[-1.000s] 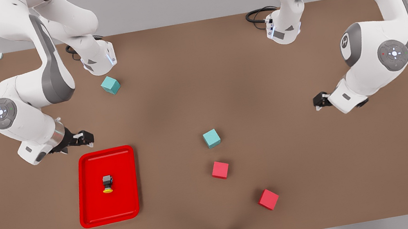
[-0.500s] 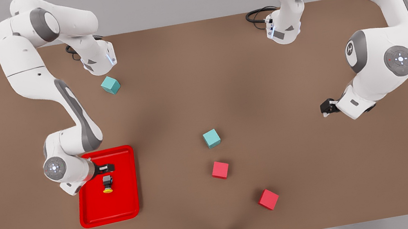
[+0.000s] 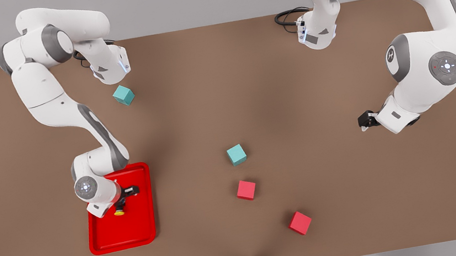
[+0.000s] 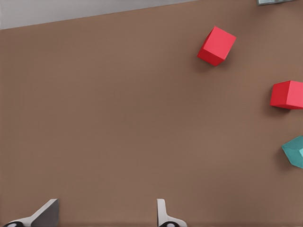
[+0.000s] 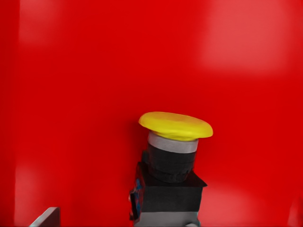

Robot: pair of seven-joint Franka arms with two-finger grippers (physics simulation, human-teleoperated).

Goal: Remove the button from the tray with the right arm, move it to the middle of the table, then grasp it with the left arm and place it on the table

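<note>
The right gripper hung over the tray at the button, which lay inside; its opening could not be told. It likely needed centring on the grey body. The left gripper, fingers wide, waited well away. One button, two teal cubes, two red cubes.

**Right arm folded low, left arm waiting**

The right arm reaches forward and bends down at the front view's left, its pincer low and pointing straight down, one fingertip visible. The left arm waits at the front view's right, elbow raised, its pincer spread wide above the tabletop.
</note>
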